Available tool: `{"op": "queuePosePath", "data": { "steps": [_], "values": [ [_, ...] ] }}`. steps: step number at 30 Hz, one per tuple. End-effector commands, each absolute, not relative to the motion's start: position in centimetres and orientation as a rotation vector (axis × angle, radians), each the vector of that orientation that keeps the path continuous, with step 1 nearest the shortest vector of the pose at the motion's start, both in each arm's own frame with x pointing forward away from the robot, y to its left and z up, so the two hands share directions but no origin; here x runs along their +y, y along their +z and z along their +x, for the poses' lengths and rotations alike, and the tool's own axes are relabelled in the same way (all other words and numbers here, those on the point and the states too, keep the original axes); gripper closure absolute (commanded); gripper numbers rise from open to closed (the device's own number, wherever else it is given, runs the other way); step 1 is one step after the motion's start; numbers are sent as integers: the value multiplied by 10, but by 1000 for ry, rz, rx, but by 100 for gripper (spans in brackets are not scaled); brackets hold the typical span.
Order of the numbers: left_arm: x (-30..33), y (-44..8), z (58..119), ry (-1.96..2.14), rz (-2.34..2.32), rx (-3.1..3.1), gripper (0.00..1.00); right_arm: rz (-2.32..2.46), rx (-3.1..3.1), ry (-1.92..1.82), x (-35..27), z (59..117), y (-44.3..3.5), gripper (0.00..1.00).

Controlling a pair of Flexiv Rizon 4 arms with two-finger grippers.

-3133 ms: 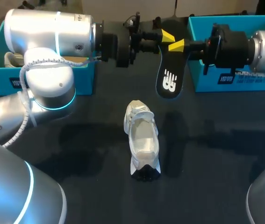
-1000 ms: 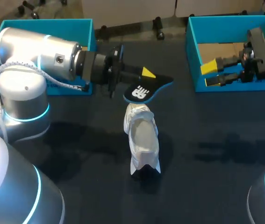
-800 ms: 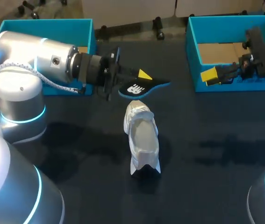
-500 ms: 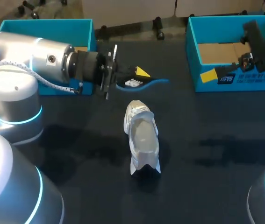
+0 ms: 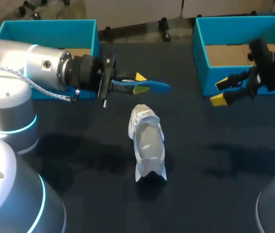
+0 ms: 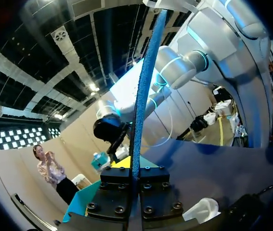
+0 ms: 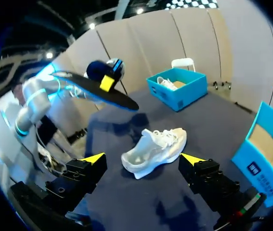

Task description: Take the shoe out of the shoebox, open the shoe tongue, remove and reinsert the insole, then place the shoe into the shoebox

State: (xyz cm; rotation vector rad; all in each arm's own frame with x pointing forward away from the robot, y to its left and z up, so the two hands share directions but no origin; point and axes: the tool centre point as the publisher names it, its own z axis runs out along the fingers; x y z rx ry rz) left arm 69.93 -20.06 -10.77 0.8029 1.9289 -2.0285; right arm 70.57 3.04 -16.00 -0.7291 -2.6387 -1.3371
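Observation:
A white shoe lies on the dark table, toe toward the far side, its opening facing up. My left gripper is above and just beyond the toe, shut on the heel end of the insole, which is held edge-on with its blue side showing. In the left wrist view the insole runs as a thin blue strip straight out from between the fingers. My right gripper hangs open in front of the right shoebox. In its own view the shoe lies ahead of the open fingers.
A second blue box stands at the back left behind my left arm; the right wrist view shows this box with a white shoe inside. The right shoebox has a brown cardboard floor. Bare dark table surrounds the shoe.
My left gripper has rolled the insole from logo-up to edge-on and drawn back slightly to the left. My right gripper has come out of the right box, forward and lower.

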Motion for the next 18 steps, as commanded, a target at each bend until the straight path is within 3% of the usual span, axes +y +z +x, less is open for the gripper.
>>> {"op": "queuePosePath", "data": {
  "steps": [1, 18],
  "values": [
    [-192, -112, 687, -2031, 769, 1928, 100, -722, -2728, -1342, 33, 695, -172, 0],
    [-185, -142, 659, -2141, 621, 1990, 100, -577, -2732, -1315, 63, 688, -231, 0]
  ]
}}
